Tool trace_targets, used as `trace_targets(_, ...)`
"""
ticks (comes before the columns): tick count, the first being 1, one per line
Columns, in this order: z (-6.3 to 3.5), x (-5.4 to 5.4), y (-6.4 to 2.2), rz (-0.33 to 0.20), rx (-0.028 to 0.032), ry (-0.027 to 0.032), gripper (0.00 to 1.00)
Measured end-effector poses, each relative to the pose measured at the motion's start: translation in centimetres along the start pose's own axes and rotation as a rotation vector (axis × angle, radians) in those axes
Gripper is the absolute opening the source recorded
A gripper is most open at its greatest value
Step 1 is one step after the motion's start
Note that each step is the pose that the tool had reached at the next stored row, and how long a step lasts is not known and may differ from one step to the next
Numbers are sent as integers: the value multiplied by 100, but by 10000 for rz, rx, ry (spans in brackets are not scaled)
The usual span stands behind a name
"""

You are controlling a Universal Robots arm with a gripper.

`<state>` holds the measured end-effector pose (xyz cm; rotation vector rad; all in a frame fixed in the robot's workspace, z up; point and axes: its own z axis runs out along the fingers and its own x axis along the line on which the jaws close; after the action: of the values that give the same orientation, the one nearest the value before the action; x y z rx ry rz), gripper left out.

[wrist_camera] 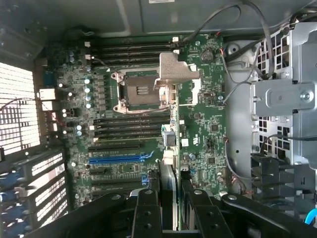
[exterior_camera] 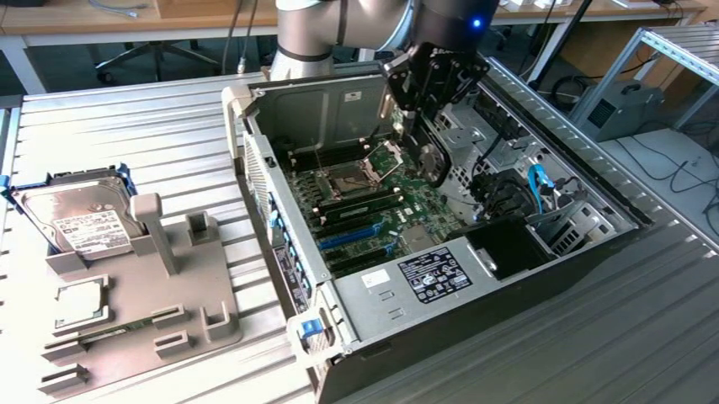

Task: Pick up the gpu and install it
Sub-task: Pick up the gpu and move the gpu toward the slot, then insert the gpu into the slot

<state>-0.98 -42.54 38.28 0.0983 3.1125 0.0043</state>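
Surface: ribbed metal table (exterior_camera: 146,126), desks behind.
Case (exterior_camera: 309,109): lies open on the table, motherboard (exterior_camera: 382,210) facing up.
Tray (exterior_camera: 168,295): grey, on the exterior view's left, well apart from the case.
Drive (exterior_camera: 79,215): propped in the tray.
Gripper (exterior_camera: 418,118): inside the case, part-closed, fingers (wrist_camera: 148,213) clamped on both faces of the gpu.
Gpu (wrist_camera: 176,79): held on edge above the motherboard, silver bracket toward the case's far side wall, beside the CPU socket (wrist_camera: 136,91).
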Motion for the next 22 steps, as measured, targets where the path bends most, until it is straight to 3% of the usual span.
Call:
trace_targets(6,73,-117,15,0,-3,-1,27)
trace_targets(22,107,-134,16,-9,-2,-1,27)
